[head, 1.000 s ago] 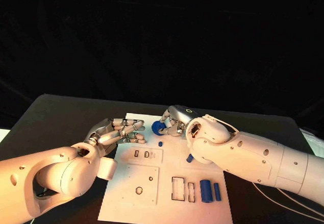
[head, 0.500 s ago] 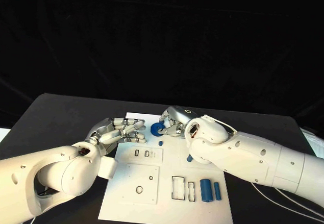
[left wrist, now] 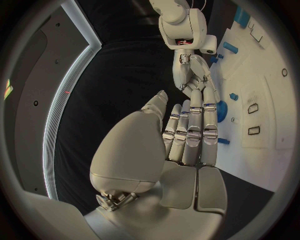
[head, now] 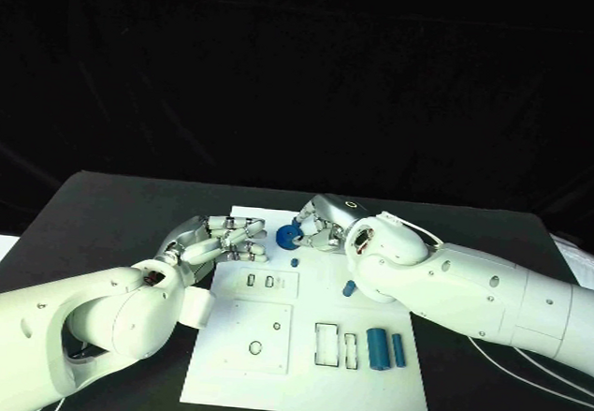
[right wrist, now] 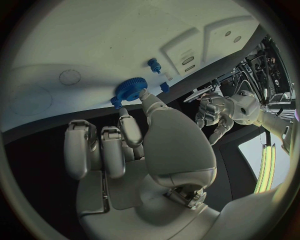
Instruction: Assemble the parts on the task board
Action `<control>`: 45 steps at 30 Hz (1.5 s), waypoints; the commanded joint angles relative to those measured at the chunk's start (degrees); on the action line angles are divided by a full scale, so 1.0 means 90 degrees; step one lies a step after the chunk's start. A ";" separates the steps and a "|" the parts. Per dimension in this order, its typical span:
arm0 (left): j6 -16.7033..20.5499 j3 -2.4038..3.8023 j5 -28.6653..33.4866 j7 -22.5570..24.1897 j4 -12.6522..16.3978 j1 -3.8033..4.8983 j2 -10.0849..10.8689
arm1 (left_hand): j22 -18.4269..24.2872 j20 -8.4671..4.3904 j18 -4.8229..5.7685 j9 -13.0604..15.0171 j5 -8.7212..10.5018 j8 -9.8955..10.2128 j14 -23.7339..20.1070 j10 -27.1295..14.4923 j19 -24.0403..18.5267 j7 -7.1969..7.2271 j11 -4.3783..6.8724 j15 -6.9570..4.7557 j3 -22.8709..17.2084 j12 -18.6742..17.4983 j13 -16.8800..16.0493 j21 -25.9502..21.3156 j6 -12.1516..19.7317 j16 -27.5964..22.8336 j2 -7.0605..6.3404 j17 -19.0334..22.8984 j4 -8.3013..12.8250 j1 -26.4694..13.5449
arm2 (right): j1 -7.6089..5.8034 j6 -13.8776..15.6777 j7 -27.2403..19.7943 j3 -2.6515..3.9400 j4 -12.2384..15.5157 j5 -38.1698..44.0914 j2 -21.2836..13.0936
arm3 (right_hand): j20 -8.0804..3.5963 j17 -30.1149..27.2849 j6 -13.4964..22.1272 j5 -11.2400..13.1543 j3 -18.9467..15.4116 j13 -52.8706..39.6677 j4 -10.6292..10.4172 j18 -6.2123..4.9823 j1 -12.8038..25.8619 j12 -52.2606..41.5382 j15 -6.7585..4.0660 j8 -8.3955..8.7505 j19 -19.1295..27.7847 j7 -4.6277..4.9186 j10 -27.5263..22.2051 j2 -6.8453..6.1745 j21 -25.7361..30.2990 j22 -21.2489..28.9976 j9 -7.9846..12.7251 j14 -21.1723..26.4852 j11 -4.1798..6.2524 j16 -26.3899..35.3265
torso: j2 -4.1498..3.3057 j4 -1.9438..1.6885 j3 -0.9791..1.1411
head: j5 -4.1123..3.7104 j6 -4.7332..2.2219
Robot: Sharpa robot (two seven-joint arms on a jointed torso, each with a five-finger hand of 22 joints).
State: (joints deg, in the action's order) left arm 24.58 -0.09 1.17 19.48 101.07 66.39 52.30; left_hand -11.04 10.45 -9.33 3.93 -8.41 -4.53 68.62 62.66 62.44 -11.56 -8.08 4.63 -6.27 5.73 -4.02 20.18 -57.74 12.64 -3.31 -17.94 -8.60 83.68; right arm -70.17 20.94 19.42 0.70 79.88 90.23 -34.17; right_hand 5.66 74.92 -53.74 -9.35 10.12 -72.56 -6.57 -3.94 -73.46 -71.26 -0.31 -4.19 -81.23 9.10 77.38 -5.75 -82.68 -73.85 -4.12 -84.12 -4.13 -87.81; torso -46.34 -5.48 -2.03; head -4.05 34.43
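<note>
Right hand [head: 326, 228] is letting go of a blue gear [head: 287, 238] at its fingertips, over the far edge of the task board [head: 301, 375]. Left hand [head: 222, 240] is hovering just beside, fingers loosely curled, holding nothing. Judging early: two blue bars [head: 386, 349] are lying loose behind the right forearm, slots unfilled. Gear's seat hard to make out.

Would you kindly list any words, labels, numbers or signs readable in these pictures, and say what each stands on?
No readable text.
The task board bears only slots and holes, no lettering.
The blue gear by the right hand carries no marking.
A small ring mark on the right hand's back is a symbol, not lettering.
The left hand shows no label.
</note>
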 commanded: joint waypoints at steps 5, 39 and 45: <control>-0.0138 0.0004 0.0006 0.0023 -0.0003 0.0007 0.0023 | -0.0010 -0.0008 -0.0082 0.0005 0.0021 0.0022 -0.0043 -0.0020 -0.0056 -0.0033 -0.0033 0.0016 0.0008 -0.0028 0.0008 0.0041 0.0016 -0.0015 0.0003 -0.0006 0.0046 0.0043 | -0.0019 0.0747 -0.1386 0.0021 0.0527 -0.1166 -0.0823 | 0.0025 0.1175 -0.0095 -0.0132 0.0003 -0.0057 0.0069 0.0064 -0.0152 -0.0066 0.0008 -0.0030 -0.0024 -0.0008 0.0074 0.0105 -0.0003 -0.0020 -0.0012 -0.0546 0.0015 -0.0016 | 0.0013 0.0049 0.0003 | 0.0016 -0.0024; -0.0301 0.0000 0.0006 0.0085 -0.0357 -0.0029 -0.0120 | -0.0023 -0.0009 -0.0081 0.0008 0.0020 0.0025 -0.0048 -0.0012 -0.0071 -0.0024 -0.0028 0.0015 -0.0016 -0.0036 0.0007 0.0052 0.0009 -0.0026 0.0016 -0.0028 0.0073 0.0059 | 0.0290 -0.0163 -0.3385 0.0022 -0.0384 -0.2831 -0.2287 | 0.0020 0.1309 -0.0094 -0.0109 -0.0028 0.0003 0.0369 0.0080 -0.0456 0.0023 0.0011 0.0020 -0.0056 0.0005 0.0009 0.0052 -0.0035 -0.0098 0.0010 -0.0572 0.0008 -0.0076 | 0.0116 0.0222 0.0200 | -0.0031 0.0005; -0.0304 0.0000 0.0006 0.0082 -0.0375 -0.0036 -0.0127 | -0.0023 -0.0009 -0.0081 0.0008 0.0020 0.0025 -0.0048 -0.0012 -0.0071 -0.0024 -0.0028 0.0015 -0.0016 -0.0036 0.0007 0.0052 0.0009 -0.0026 0.0016 -0.0028 0.0073 0.0059 | 0.0366 -0.0263 -0.3404 0.0022 -0.0578 -0.2834 -0.2174 | 0.0025 0.1312 -0.0051 -0.0064 -0.0066 0.0020 0.0403 0.0076 -0.0471 0.0047 0.0017 0.0041 -0.0043 0.0013 -0.0009 0.0024 -0.0026 -0.0079 0.0018 -0.0572 0.0000 -0.0077 | 0.0115 0.0216 0.0192 | -0.0034 0.0043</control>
State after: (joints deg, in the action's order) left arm 23.12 -0.12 1.17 19.60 97.67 66.08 51.27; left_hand -11.16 10.25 -9.32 3.93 -8.41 -4.55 68.62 62.65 62.24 -11.56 -8.08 4.63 -6.42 5.73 -4.02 20.42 -57.74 12.64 -3.31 -18.13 -8.12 83.68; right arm -66.97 20.27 -10.04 0.89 74.91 65.06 -53.86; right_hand 5.87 74.95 -54.59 -10.29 9.50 -72.45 -3.22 -3.95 -77.26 -71.21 -0.31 -4.19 -81.44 9.08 77.57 -5.32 -82.69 -74.61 -4.04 -84.13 -3.96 -88.26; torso -45.27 -3.49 -0.26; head -4.33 34.68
